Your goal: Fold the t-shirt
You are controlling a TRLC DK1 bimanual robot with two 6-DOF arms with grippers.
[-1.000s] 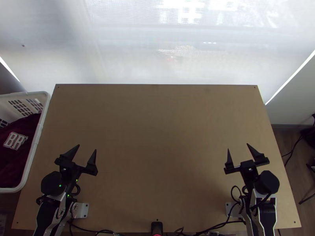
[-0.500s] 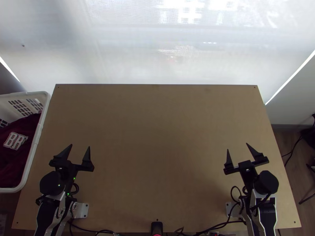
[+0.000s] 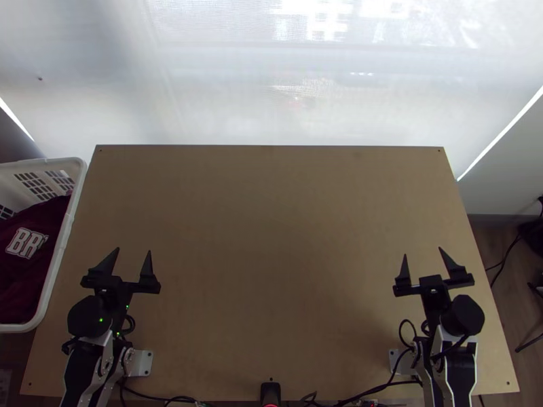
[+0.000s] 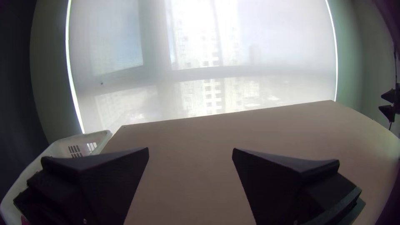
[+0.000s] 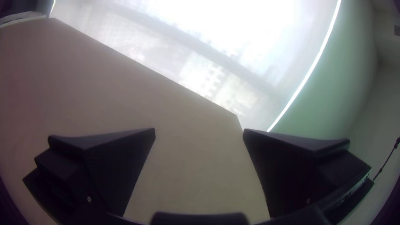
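Cloth of dark maroon (image 3: 24, 285), the t-shirt by its look, lies bunched inside a white plastic basket with slotted walls (image 3: 61, 249) at the left edge of the top view. The left gripper, black with two wide flat fingers (image 3: 134, 250), sits at lower left, to the right of the basket and apart from the cloth. Its fingers stand well apart, with nothing between them. The matching black right gripper (image 3: 423, 252), at lower right over the light wooden table (image 3: 271, 224), also has its fingers spread and empty, well apart from the cloth. Bold white lettering (image 3: 26, 242) marks the cloth's upper part.
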